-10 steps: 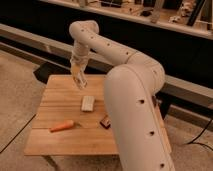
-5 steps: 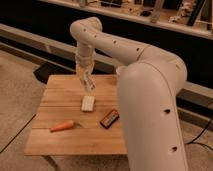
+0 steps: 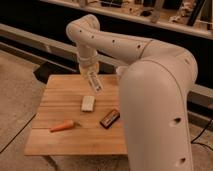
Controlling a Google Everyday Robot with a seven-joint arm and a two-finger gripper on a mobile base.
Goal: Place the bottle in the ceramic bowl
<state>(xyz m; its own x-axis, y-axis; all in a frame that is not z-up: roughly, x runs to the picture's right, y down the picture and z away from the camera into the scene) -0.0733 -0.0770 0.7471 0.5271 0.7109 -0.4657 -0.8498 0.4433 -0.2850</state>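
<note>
One bottle [image 3: 94, 81], one carrot [image 3: 62, 126], one white block [image 3: 88, 103], one dark bar [image 3: 109, 118], one table [image 3: 56, 97], one gripper [image 3: 88, 69] (above table's far edge).

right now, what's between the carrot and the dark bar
Only bare table wood, in the camera view; the gripper is shut over the table's far side.
</note>
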